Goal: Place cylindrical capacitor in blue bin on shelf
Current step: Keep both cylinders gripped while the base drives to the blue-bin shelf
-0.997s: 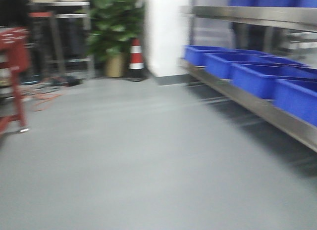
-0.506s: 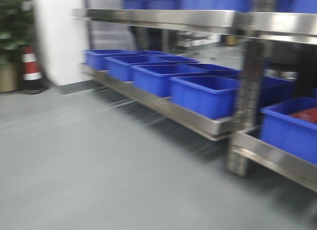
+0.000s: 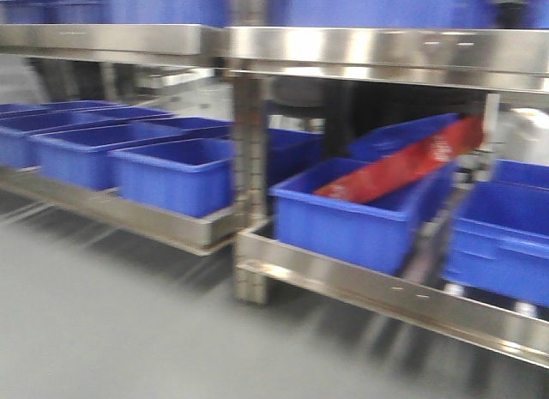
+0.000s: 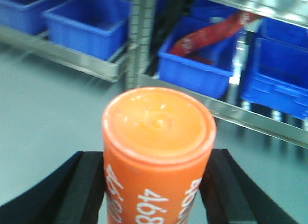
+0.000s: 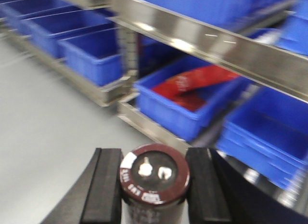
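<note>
The steel shelf [image 3: 386, 49] spans the far side, with blue bins [image 3: 176, 176] in a row on its lower level. The bin [image 3: 343, 232] right of the post holds a slanted red bag [image 3: 403, 166]. The left gripper [image 4: 156, 190] is clenched on an orange cylinder [image 4: 159, 123]. The right gripper [image 5: 154, 195] grasps the cylindrical capacitor [image 5: 154, 173], which stands upright between its pads, near and outside the shelf.
</note>
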Robot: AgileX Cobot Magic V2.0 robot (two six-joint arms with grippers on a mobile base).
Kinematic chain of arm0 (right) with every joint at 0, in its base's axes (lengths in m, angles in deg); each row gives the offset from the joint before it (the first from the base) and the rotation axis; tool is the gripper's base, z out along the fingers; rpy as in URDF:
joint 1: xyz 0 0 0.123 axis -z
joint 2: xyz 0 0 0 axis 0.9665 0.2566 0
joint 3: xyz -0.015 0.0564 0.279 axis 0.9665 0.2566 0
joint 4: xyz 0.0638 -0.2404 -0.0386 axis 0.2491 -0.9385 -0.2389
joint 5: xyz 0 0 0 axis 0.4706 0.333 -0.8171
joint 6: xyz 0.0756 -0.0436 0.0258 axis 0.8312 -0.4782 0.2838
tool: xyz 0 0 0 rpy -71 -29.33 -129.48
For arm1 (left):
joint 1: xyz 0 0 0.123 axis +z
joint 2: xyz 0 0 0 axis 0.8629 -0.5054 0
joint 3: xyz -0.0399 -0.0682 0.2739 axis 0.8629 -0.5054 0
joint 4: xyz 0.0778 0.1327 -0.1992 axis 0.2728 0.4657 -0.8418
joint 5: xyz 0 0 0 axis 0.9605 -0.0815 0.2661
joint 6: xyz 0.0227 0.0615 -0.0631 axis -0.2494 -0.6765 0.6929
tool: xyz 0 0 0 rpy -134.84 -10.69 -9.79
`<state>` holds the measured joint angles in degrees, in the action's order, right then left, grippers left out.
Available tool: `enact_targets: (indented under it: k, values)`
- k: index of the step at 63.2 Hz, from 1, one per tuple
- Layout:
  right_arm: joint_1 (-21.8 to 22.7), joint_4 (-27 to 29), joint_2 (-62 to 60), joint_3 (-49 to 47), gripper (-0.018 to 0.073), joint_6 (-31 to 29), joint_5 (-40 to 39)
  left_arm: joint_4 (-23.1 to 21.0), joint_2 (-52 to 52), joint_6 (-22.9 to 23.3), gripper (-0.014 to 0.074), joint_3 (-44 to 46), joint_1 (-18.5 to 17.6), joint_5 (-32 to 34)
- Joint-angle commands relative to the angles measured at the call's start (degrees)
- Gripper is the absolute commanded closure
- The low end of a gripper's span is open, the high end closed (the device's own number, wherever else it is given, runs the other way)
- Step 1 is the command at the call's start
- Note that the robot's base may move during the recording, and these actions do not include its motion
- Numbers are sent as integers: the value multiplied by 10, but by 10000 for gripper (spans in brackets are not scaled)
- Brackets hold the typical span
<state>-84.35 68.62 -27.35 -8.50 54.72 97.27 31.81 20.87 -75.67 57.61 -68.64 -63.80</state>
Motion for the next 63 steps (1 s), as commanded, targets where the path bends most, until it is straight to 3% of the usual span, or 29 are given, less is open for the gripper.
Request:
enact_targets:
  k: [1, 63]
  values:
    - [0, -6, -3, -4, 713, 0, -18, -1, 3, 0, 708, 6, -3, 8]
    - [0, -6, -3, -4, 713, 0, -18, -1, 3, 0, 708, 6, -3, 8]
